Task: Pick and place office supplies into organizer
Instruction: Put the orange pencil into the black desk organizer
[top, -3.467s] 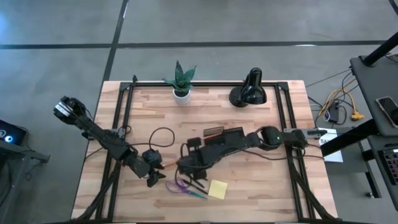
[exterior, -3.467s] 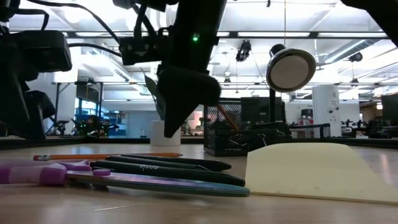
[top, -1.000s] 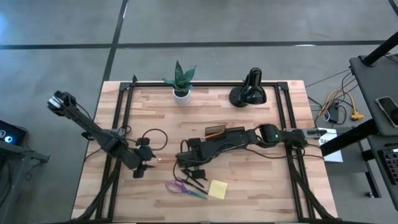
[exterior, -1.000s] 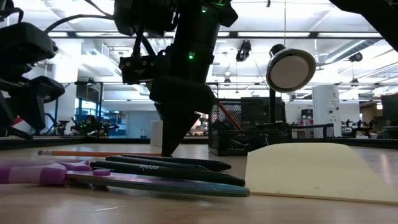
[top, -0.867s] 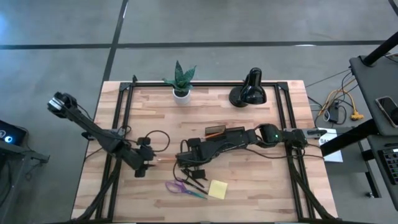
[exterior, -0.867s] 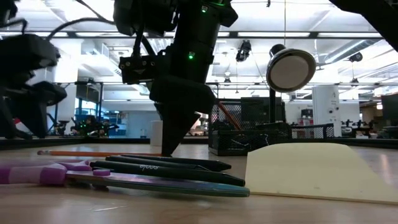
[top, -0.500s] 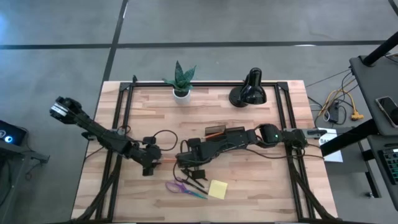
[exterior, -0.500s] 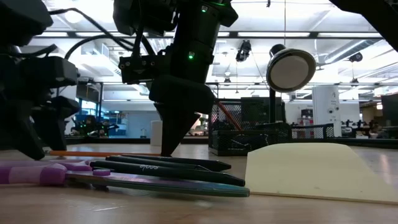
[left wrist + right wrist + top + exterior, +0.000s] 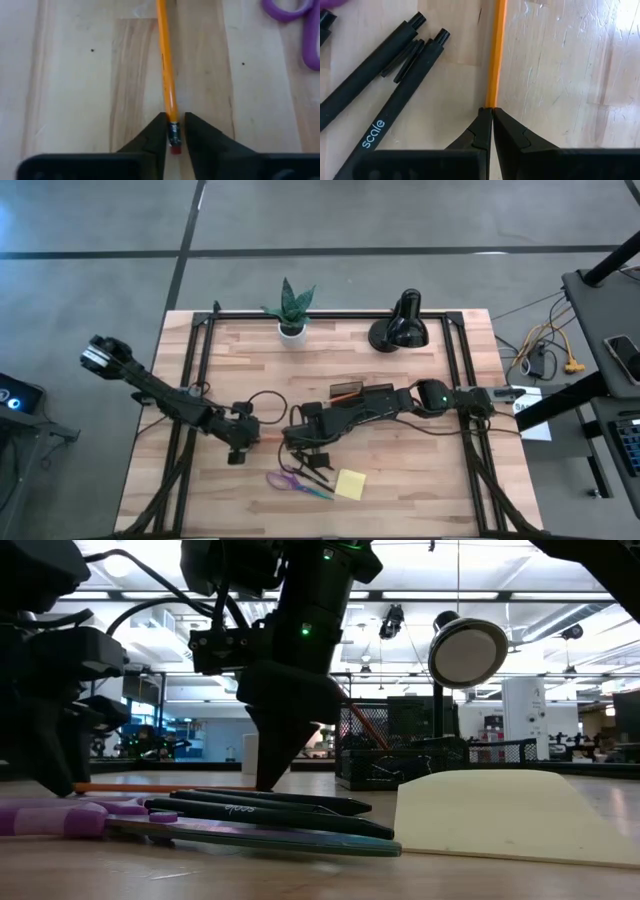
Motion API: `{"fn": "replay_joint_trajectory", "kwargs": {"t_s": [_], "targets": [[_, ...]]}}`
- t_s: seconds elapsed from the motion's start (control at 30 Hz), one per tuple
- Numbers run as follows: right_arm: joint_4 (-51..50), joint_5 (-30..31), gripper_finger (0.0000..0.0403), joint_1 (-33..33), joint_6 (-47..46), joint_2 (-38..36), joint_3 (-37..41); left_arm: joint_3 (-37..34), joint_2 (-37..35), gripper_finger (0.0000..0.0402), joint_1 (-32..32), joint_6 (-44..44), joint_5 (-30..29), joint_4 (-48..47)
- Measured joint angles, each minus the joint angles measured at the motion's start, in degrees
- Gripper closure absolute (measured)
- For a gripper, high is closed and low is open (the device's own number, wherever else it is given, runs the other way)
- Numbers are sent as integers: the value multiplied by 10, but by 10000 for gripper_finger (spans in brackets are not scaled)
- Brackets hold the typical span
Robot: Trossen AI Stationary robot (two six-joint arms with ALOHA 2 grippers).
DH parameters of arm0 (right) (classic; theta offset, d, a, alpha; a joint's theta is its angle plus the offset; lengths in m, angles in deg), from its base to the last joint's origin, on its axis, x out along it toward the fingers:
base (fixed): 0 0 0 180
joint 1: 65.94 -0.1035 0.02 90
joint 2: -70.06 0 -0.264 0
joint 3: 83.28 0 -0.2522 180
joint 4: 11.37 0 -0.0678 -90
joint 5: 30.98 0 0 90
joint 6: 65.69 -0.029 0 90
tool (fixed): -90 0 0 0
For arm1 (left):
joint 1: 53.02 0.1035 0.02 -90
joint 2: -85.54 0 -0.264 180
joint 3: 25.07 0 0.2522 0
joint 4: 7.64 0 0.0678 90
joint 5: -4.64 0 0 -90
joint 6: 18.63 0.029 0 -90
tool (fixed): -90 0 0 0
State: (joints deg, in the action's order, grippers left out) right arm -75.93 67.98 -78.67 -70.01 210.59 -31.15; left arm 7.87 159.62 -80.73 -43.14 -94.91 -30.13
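An orange pencil (image 9: 263,438) lies on the wooden table between my two grippers. My left gripper (image 9: 238,444) is at its eraser end and closing on it. My right gripper (image 9: 291,442) is at its other end, fingers shut, pointing down at the table (image 9: 268,780). Two black pens (image 9: 316,470), purple-handled scissors (image 9: 290,481) and a yellow sticky pad (image 9: 350,484) lie flat nearer the front edge. The dark organizer (image 9: 372,393) stands behind, partly hidden under my right arm. My left gripper is closing on the pencil's eraser end at the metal band (image 9: 173,131) between its two fingertips. The fingers point down on either side of the pencil, which rests flat on the table. My right gripper's shut fingertips (image 9: 484,120) meet the pencil's other end (image 9: 490,102) from above; the fingers hide its point. The pencil lies on the table.
A black desk lamp (image 9: 400,328) and a potted green plant (image 9: 291,310) stand at the far edge. A black cable (image 9: 262,396) of my left arm loops in the air above the table. The pens lie close beside my right gripper (image 9: 405,85).
My left gripper has moved a little toward the far edge, down to the pencil's eraser end. My right gripper has come down to the pencil's other end.
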Motion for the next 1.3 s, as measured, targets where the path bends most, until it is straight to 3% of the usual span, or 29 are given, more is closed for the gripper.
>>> {"fn": "replay_joint_trajectory", "kwargs": {"t_s": [0.13,0.37,0.57,0.73,1.07,1.23,1.3], "targets": [[1,0,394,0,0,0,0,2,17,390,0,-4,15,2],[5,9,394,-1,-1,-6,0,7,-3,397,1,-4,29,-13],[-4,117,395,-18,-11,-35,6,35,-51,400,-1,-11,68,-56],[-9,254,395,-38,-30,-86,-19,73,-101,400,-1,-48,115,-103],[-24,650,394,-113,-108,-181,-80,176,-197,401,0,-147,121,-152],[-26,789,394,-151,-206,-215,-117,225,-210,401,21,-219,122,-130],[-28,809,394,-158,-268,-239,-132,247,-203,401,36,-235,141,-146]]}}
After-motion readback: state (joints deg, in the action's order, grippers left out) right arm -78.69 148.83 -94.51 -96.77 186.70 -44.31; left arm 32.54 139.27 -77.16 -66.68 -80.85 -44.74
